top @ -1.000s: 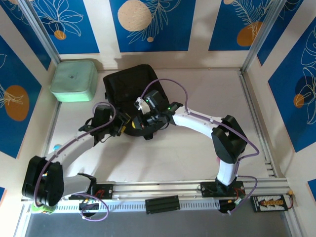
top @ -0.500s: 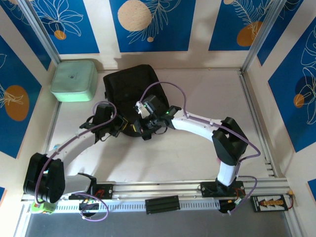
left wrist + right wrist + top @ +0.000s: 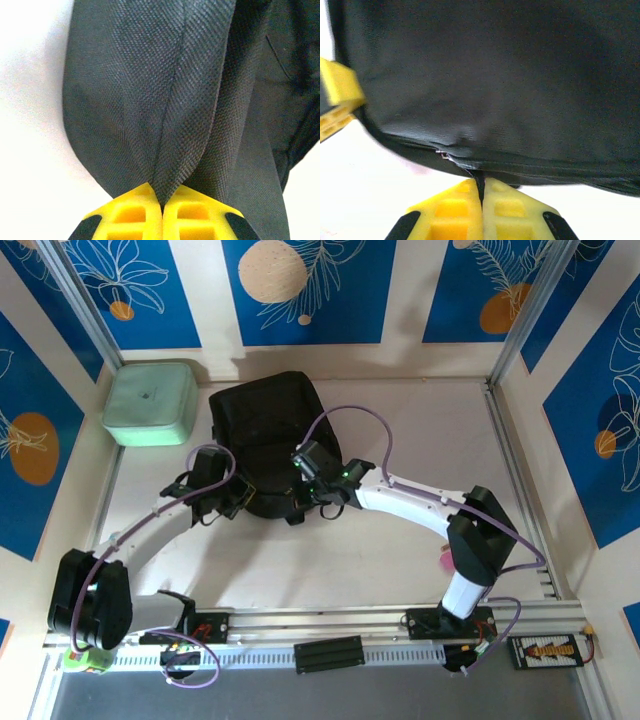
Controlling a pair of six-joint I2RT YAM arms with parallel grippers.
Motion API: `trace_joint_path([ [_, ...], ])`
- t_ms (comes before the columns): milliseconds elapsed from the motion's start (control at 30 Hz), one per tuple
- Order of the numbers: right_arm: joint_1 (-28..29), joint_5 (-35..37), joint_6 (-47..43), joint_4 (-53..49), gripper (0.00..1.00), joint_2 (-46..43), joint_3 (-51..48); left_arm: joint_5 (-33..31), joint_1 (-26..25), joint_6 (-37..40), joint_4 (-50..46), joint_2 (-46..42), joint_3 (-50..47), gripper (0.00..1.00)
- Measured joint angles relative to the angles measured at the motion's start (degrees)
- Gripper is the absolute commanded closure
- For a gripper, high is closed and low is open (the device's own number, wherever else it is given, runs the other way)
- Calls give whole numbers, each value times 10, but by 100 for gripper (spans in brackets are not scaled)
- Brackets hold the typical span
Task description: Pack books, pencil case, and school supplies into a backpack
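Backpack (image 3: pixel 262 425): lies flat on the counter (image 3: pixel 410 430), left of centre. Its rounded near edge faces the arms, and a mint-green box (image 3: pixel 150 402) sits apart at the far left corner.
Left fingers (image 3: pixel 161 197): closed tight, pinching a fold of the bag's black woven fabric at the near-left edge.
Right fingers (image 3: pixel 480 187): closed on a thin black strip coming off the bag's lower seam. I take it for the zipper pull, but it is too small to be sure. A small metal slider (image 3: pixel 442 154) sits just left of it on the seam.
Step in hand (judged): opening the bag, with one arm anchoring the cloth and the other drawing the zipper.
Technique: hold the left pinch fixed so the seam stays taut. Pull with the right along the zipper line, following the curve of the edge, never straight outward.
Pace: slow and steady, because soft fabric bunches ahead of a slider.
Risks: the strip may slip from the fingers. The whole bag may slide on the counter if the anchor gives. The two wrists are close together and could touch.
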Motion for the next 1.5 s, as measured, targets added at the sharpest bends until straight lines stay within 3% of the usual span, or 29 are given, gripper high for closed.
trace_joint_path([
  [433,-46,48,67,-29,100,-65,-59,-14,5,21,-19,4,6,100],
  [767,-117,27,92,-27,100,-92,-95,19,6,47,-20,34,27,100],
  [1000,-119,5,55,-28,100,-119,-105,24,7,71,-23,70,53,100],
  [1133,-129,6,54,-35,100,-119,-105,25,7,101,-42,99,90,100],
  [1300,-169,-47,35,-12,100,-119,-106,30,7,151,-47,160,165,100],
  [1500,-127,-157,-27,33,100,-94,-96,-2,27,207,-59,215,225,61],
])
